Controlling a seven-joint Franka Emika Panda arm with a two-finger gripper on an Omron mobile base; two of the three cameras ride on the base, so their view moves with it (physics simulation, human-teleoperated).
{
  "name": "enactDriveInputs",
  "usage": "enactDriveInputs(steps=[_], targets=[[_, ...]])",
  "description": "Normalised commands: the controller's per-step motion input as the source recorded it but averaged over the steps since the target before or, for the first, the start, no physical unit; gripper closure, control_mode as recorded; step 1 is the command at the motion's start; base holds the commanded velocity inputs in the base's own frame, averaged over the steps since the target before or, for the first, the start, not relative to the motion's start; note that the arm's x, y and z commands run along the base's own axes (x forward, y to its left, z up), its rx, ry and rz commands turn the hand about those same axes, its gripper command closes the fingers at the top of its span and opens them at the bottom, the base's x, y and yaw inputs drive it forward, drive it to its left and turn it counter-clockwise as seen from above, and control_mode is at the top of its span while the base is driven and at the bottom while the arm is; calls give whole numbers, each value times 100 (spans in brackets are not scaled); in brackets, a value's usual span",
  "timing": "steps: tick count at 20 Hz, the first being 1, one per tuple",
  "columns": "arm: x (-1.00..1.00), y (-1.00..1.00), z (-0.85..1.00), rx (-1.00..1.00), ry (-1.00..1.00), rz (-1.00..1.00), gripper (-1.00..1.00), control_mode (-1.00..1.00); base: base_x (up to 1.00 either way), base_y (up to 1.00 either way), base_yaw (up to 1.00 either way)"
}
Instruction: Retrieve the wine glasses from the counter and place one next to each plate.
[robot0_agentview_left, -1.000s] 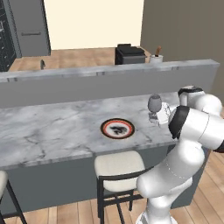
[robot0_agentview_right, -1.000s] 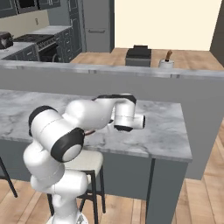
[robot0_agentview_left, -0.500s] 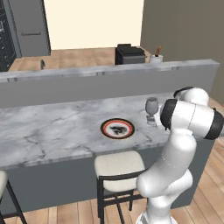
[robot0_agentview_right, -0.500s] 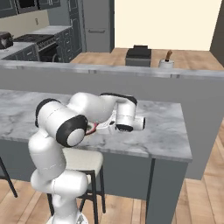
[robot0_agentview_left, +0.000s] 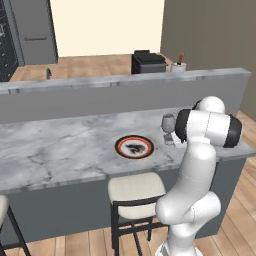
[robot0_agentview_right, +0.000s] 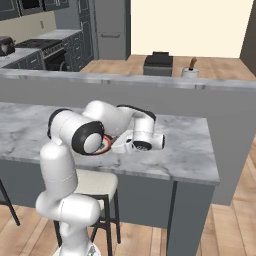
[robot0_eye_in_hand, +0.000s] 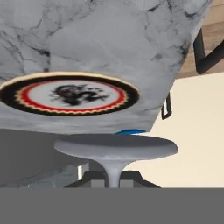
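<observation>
One of the wine glasses (robot0_agentview_left: 169, 124) stands upright over the marble bar (robot0_agentview_left: 60, 150), just right of the plate (robot0_agentview_left: 134, 147) with the reddish-brown rim. In the hand view its round foot (robot0_eye_in_hand: 116, 148) and thin stem sit close up, and my gripper (robot0_eye_in_hand: 114, 178) is shut on the stem. The plate (robot0_eye_in_hand: 70, 95) lies just beyond the foot there. A thin bright blue sliver (robot0_eye_in_hand: 129, 131) peeks past the foot; I cannot tell what it is. From the right base view the hand (robot0_agentview_right: 142, 141) hangs low over the bar beside the plate's rim (robot0_agentview_right: 106, 145). My elbow hides the gripper in the left base view.
A white-seated stool (robot0_agentview_left: 136, 192) stands under the bar's front edge. A raised grey ledge (robot0_agentview_left: 125, 89) runs behind the bar. The bar ends close to the glass's right (robot0_agentview_left: 242, 149). The kitchen counter with dark cabinets (robot0_agentview_right: 35, 50) lies far back left.
The elbow has swung in from the right to in front of the hand. The held glass has shifted slightly left, closer to the plate.
</observation>
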Motion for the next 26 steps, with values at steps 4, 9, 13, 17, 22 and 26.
enactDriveInputs(steps=[4, 9, 13, 17, 22, 26], targets=[[36, 3, -26, 0, 3, 0, 100, -100, 0, 0, 0], [27, 1, -23, 0, 0, 0, 100, -100, 0, 0, 0], [19, 0, -18, 0, 0, 0, 100, -100, 0, 0, 0], [19, 0, -21, 0, 0, 0, 100, -100, 0, 0, 0], [20, 0, -24, 0, 0, 0, 100, -100, 0, 0, 0], [28, 1, -27, 0, 0, 0, 100, -100, 0, 0, 0]])
